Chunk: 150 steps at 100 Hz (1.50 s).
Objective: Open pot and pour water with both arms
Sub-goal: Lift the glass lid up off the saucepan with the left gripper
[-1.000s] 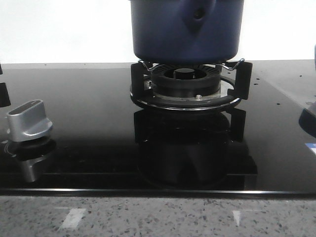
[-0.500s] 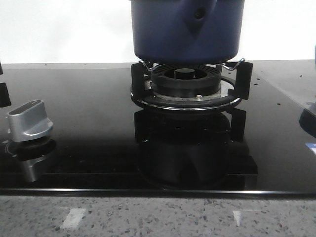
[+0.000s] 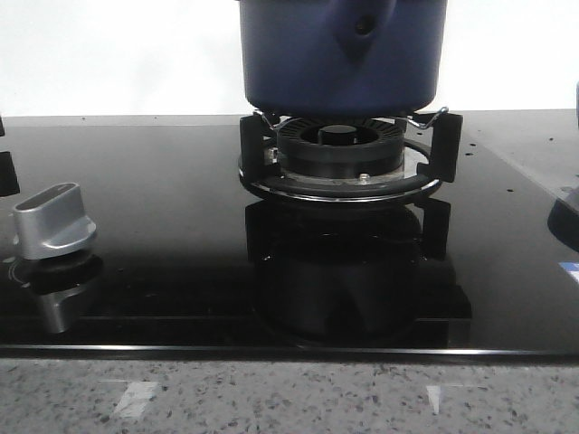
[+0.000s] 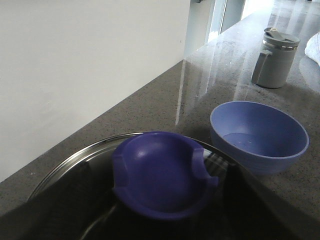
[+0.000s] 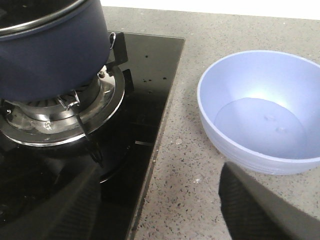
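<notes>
From the front I see the pot [image 3: 342, 54] sitting on the burner grate [image 3: 344, 158] of the black glass cooktop [image 3: 163, 226], its handle stub with the small hole facing the camera; neither hand appears in that view. My left wrist camera looks down on the pot's glass lid [image 4: 85, 175] with its blue knob [image 4: 160, 175] just ahead of the left hand [image 4: 150, 227], whose dark fingers blur along the frame's edge around the lid; I cannot tell whether they are spread or closed. The right wrist camera shows the pot's side [image 5: 50, 55] on the grate, with the right hand [image 5: 165, 210] apart from it, fingers spread wide and holding nothing. Only the wrist views reveal the light-blue bowl [image 5: 262, 115] on the speckled surface [image 5: 185, 165] beside the cooktop. The left one alone shows a grey lidded mug [image 4: 276, 57] beyond it, the front alone a silver control knob [image 3: 52, 221].
</notes>
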Motion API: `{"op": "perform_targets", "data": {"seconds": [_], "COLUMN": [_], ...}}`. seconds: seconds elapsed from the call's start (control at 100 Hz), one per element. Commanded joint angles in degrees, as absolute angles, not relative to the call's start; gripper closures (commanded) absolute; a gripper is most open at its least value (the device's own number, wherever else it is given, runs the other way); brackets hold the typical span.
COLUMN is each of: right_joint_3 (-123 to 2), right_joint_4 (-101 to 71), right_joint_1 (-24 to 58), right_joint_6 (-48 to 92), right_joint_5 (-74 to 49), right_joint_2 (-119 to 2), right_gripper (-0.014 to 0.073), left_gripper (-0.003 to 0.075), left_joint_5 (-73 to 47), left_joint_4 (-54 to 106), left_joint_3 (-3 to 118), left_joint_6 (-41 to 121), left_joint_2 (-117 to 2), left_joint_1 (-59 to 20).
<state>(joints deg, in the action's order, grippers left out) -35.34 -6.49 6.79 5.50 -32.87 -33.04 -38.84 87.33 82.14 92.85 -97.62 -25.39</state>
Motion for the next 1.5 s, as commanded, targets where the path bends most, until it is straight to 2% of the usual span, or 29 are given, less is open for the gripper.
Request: {"op": "perform_targets", "data": {"seconds": [0.0, 0.71, 0.9, 1.23, 1.49], "right_joint_3": [-37.6, -37.6, -37.6, -37.6, -37.6], "right_joint_4": [-6.3, -6.3, -6.3, -6.2, -6.1], "right_joint_1": [6.8, 6.8, 6.8, 6.8, 6.8], "right_joint_6": [5.6, 5.6, 5.6, 5.6, 4.9], "right_joint_5": [-28.8, -28.9, -28.9, -28.9, -30.0], "right_joint_2": [-33.5, -33.6, -33.6, -33.6, -33.6], "right_gripper": [0.0139, 0.0139, 0.0139, 0.0139, 0.0139], "left_gripper": [0.0236, 0.0245, 0.0311, 0.0473, 0.0478], "left_joint_5": [-39.4, -34.9, -35.0, -35.2, -37.1], "left_joint_4": [90.8, 92.5, 92.9, 92.9, 93.6], "left_joint_3": [85.0, 86.8, 86.8, 86.8, 86.8], "left_joint_6": [93.4, 95.0, 95.0, 95.0, 95.0], "left_joint_2": [-96.3, -99.6, -99.6, -99.6, -98.2], "left_joint_1": [-26.2, -28.2, -28.2, -28.2, -28.2]}}
